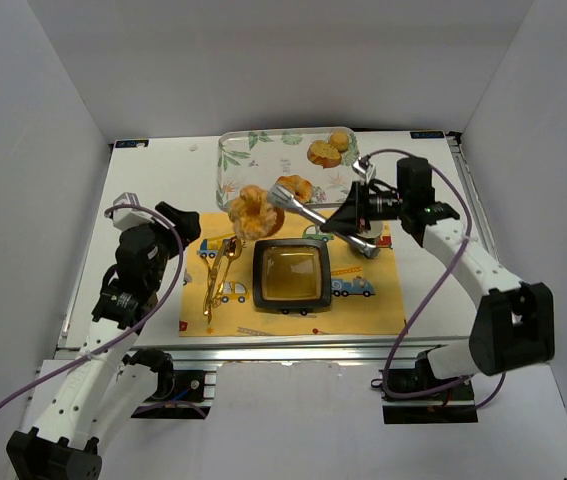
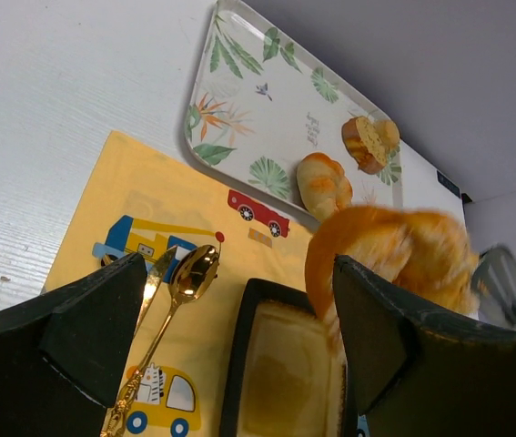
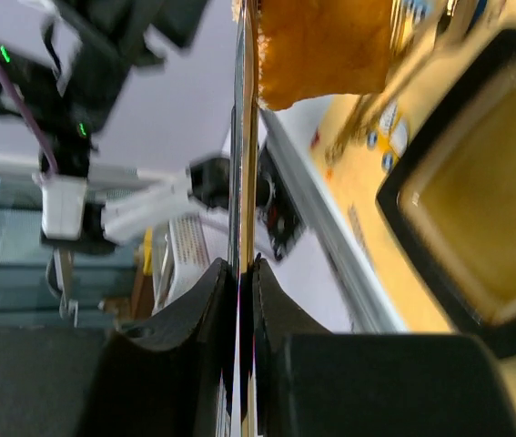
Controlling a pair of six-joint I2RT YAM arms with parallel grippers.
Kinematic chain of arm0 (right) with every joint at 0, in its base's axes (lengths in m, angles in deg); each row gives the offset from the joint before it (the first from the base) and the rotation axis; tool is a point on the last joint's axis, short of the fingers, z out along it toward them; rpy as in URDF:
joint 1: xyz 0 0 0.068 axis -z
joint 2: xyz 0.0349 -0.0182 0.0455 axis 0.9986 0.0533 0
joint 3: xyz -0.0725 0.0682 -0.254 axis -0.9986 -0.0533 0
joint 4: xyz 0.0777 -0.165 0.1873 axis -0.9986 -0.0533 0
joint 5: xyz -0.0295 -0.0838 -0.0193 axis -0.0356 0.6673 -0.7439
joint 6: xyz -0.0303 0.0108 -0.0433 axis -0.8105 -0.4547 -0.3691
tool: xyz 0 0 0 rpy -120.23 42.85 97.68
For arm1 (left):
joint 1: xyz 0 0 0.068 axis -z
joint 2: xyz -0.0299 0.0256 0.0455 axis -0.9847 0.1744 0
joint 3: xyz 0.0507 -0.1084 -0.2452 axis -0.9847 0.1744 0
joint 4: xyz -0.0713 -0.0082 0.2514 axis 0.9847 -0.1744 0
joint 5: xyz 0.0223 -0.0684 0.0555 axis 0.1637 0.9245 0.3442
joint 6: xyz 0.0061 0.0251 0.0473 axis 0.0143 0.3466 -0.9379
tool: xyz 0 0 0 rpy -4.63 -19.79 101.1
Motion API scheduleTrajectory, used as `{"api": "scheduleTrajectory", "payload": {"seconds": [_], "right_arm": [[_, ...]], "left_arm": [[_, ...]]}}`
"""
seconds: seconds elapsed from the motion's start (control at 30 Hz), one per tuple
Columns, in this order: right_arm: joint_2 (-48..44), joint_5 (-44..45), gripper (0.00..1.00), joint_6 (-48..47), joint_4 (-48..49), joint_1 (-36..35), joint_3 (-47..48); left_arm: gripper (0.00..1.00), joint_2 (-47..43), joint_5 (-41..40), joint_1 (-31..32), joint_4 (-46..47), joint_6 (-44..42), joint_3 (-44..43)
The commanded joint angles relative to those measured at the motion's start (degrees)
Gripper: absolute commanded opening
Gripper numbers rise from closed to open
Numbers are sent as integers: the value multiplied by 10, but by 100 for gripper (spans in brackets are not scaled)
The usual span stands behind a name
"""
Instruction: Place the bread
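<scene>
Even, diffuse light from above fills my white enclosure; shadows on the table (image 1: 153, 180) are faint and soft-edged. Top view: mostly sharp. My left wrist view: bread (image 2: 394, 259) blurred, my left fingers (image 2: 75, 337) dark, underexposed foreground masses. My right wrist view: soft overall, a bright glare line along the tongs (image 3: 246, 164), background smeared and out of focus.

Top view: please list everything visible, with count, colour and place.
table: one, white, underneath
mat: one, yellow, on the table
dish: one, black, on the mat
cutlery: two, gold, left of dish
tray: one, white with leaves, far side
other bread: at least two, brown, on the tray
tongs: one, silver, in the right gripper
held bread: one, golden, in the tongs
left gripper: one, black, open, left of mat
right gripper: one, black, shut on tongs
</scene>
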Motion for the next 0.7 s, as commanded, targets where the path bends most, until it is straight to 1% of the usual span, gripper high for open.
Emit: {"api": "scheduleTrajectory", "payload": {"seconds": [0.0, 0.1, 0.17, 0.33, 0.63, 0.67], "right_arm": [[-59, -44, 0, -96, -75, -3, -55], [-85, -55, 0, -107, -85, -2, -84], [-85, -52, 0, -131, -127, -3, -93], [-89, -65, 0, -138, -132, -3, -144], [-78, -25, 0, -148, -125, 3, -170], [-77, -9, 3, -152, -129, 5, -166]], "left_arm": [[92, -9, 22, -5, -1, -13, 6], [92, -7, 31, -5, -2, -18, 8], [92, -5, 35, -5, 1, -20, 11], [92, 1, 53, -5, -3, -18, 12], [92, -1, 61, -5, -14, -18, 14], [92, -4, 60, -5, -15, -18, 14]]}}
